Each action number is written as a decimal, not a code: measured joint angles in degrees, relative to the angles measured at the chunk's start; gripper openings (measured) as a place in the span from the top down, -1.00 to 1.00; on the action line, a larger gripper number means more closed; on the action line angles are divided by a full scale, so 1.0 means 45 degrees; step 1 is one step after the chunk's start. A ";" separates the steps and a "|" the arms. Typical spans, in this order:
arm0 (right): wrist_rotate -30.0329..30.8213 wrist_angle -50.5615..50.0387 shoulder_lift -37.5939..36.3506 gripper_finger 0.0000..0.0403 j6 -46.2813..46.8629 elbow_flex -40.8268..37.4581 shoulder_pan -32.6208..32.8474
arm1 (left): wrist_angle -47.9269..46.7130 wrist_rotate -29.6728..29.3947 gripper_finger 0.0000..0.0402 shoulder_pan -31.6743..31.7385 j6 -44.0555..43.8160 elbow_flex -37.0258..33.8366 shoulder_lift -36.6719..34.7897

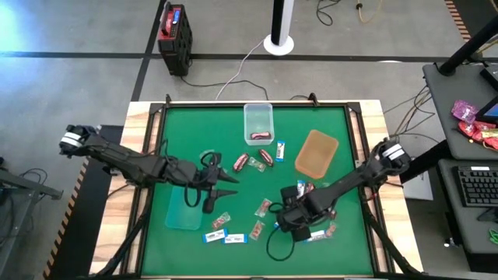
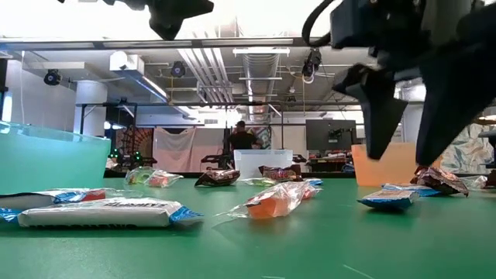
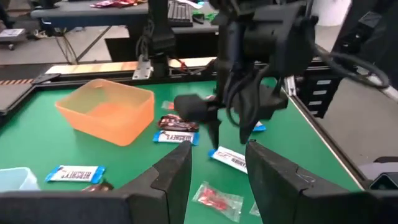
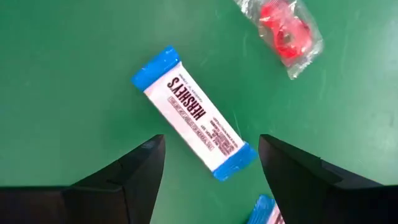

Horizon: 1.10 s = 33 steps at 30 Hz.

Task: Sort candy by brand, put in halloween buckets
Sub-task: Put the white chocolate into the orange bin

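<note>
Blue-and-white Hershey's bar [image 4: 193,130] between open right hand [image 4: 208,165], unreadable overhead

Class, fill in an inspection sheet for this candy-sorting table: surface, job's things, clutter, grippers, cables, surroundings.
Surface: green mat in a wooden frame.
Job's things: clear rectangular tub holds one dark red candy; brown rounded tray looks empty; teal translucent tub is partly hidden by the left arm; wrapped candies are scattered on the mat.
Clutter: nothing seen.
Grippers: left gripper open above the mat; right gripper open over a blue-and-white Hershey's bar.
Cables: white cable on the floor.
Surroundings: black-and-red box, keyboard.
</note>
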 joint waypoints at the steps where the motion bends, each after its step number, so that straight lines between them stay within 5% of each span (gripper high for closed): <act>1: 0.0004 0.0270 0.0154 -0.27 -0.0178 0.0000 -0.0005 | 0.0086 -0.0005 0.33 -0.0047 0.0000 0.0000 0.0057; 12: -0.0115 0.0713 0.1183 -0.12 -0.1107 0.0019 -0.0152 | 0.0683 -0.0005 0.33 -0.0093 0.0052 0.0005 0.0742; 25: -0.1006 0.0752 0.1037 0.71 -0.1765 0.0005 -0.0875 | 0.0944 -0.0005 0.33 -0.0093 0.0340 0.0010 0.1066; 33: -0.1106 0.0703 0.0724 0.80 -0.1478 -0.0023 -0.0956 | 0.0964 -0.0005 0.33 -0.0093 0.0395 0.0010 0.1056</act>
